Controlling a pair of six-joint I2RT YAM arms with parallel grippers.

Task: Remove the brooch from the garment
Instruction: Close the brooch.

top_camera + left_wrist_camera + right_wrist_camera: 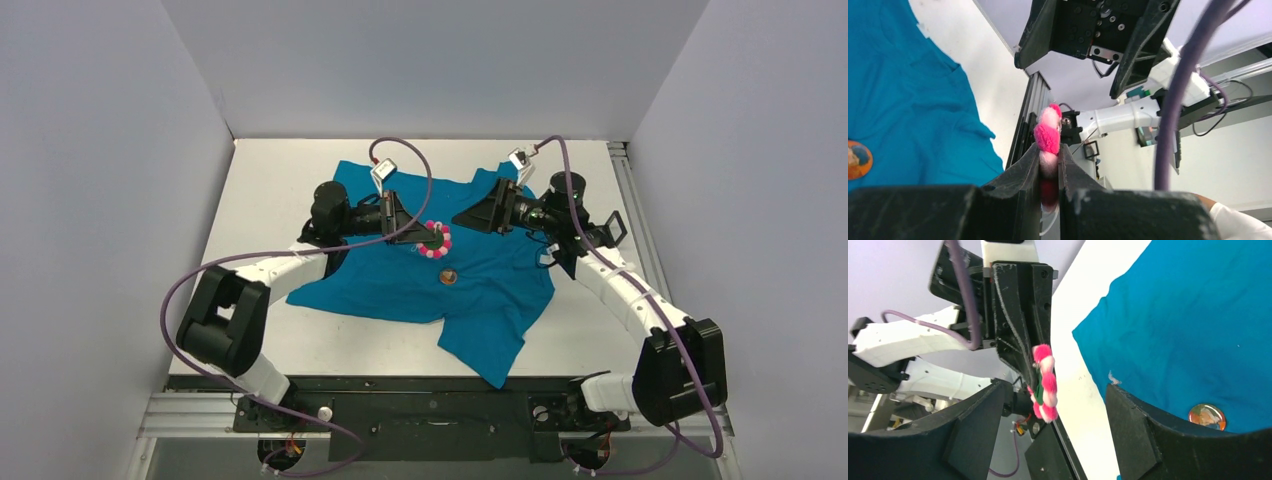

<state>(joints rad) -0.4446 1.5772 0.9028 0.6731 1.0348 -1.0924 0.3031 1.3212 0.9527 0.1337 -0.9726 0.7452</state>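
Observation:
The garment (480, 290) is a teal T-shirt spread flat on the white table; it also shows in the left wrist view (908, 100) and the right wrist view (1188, 330). My left gripper (430, 238) (1049, 150) is shut on the brooch (445, 241) (1047, 137), a ring of pink and white fuzzy petals with green behind, held clear above the shirt. My right gripper (460, 217) (1054, 386) is open and empty, facing the brooch (1045, 382) from the right, apart from it. The brooch's centre shows beside the jaw tips.
A round orange badge (448, 277) (858, 159) (1206, 416) lies on the shirt just in front of the grippers. Bare table (280, 180) lies to the left. A metal rail (625, 200) runs along the right edge. White walls enclose three sides.

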